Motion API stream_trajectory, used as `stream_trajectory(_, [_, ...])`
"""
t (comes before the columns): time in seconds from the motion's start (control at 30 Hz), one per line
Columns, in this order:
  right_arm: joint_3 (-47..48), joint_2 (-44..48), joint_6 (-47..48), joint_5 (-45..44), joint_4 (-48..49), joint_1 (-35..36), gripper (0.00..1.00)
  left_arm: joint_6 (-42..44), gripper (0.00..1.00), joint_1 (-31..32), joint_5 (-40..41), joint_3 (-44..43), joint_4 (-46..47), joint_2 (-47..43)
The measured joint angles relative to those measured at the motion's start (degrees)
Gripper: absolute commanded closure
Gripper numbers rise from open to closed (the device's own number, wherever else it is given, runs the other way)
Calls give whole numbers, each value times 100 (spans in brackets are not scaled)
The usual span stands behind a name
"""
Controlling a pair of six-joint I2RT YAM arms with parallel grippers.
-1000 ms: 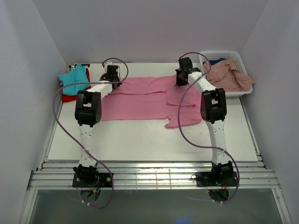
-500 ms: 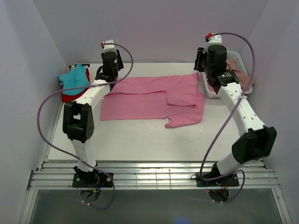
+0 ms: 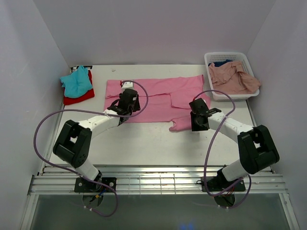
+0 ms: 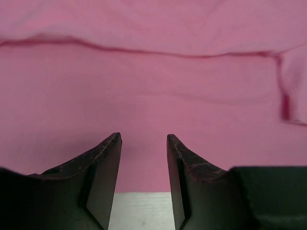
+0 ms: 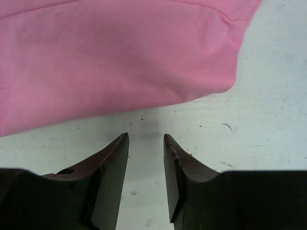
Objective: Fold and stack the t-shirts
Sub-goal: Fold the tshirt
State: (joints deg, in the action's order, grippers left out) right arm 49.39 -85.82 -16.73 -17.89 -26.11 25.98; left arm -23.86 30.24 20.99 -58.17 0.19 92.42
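At the table's (image 3: 144,143) far left corner a teal t-shirt (image 3: 76,82) lies on a red t-shirt (image 3: 79,98). The left arm (image 3: 72,143) is folded low, its elbow near the table's left edge and its forearm reaching inward to the right. The left gripper (image 4: 143,135) hangs over the near hem of the bright pink t-shirt (image 3: 158,96), fingers parted about halfway and clasping nothing. That shirt lies spread flat across the middle of the table, a sleeve flap at its right end. The right arm (image 3: 254,148) mirrors this pose, elbow bent by the right edge and forearm stretched leftward. The right gripper (image 5: 145,134) is poised above bare table just beside the shirt's near right edge, fingers likewise half apart and empty. At the far right corner a white basket (image 3: 228,56) holds a dusty salmon-pink t-shirt (image 3: 235,79) over a dark blue t-shirt (image 3: 221,63).
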Motion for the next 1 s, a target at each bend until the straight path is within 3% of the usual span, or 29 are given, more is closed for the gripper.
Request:
stream_trajectory(0.2, [-184, 133, -289, -22, 278, 101, 59, -223, 47, -42, 527, 605, -463, -70])
stream_trajectory(0.53, [-179, -354, -452, -17, 717, 245, 60, -308, 47, -44, 632, 669, -459, -188])
stream_trajectory(1.0, [39, -566, -400, -22, 852, 330, 61, -321, 47, -55, 2411, 935, -798, -400])
